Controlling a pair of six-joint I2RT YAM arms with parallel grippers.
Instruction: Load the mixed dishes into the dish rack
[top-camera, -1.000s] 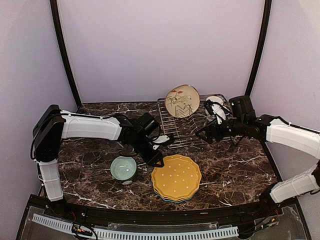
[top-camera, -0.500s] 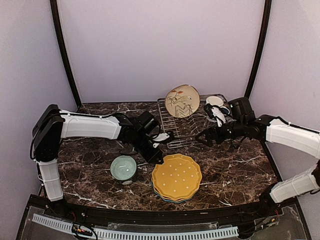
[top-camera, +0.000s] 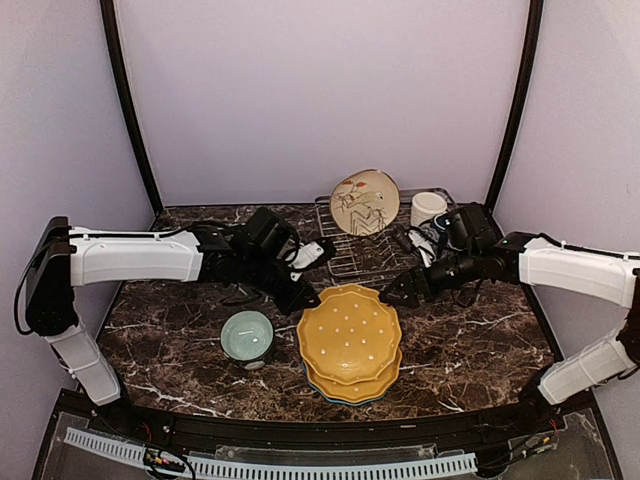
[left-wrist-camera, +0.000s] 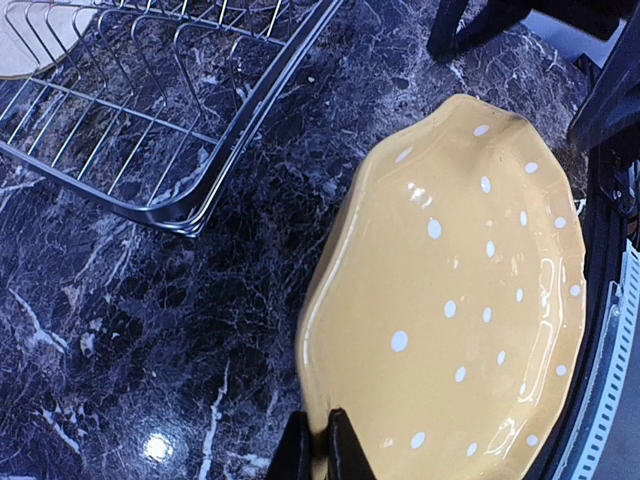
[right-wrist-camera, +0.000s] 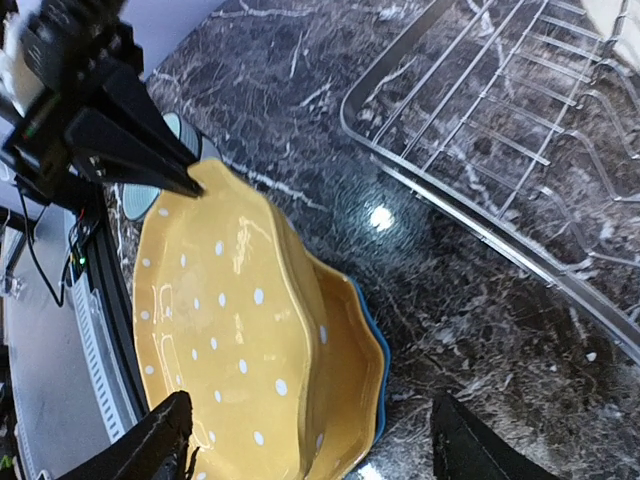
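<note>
My left gripper is shut on the far-left rim of the top yellow dotted plate, tilting it up off the stack; the pinch shows in the left wrist view. A second yellow plate and a blue plate lie beneath it. My right gripper is open and empty just beyond the plate's far right edge, its jaws spread wide over the stack. The mint-green bowl sits left of the stack. The dish rack holds the cream bird plate and the cream mug.
The rack's front wire edge lies just beyond the plate stack, with dark marble table to the right. The tent walls and black poles close in the back. The navy mug and the glass tumbler are not clearly visible.
My left gripper closed on the top yellow plate's rim and raised it, with the arm drawn back left. My right gripper moved from the rack down toward the plate stack.
</note>
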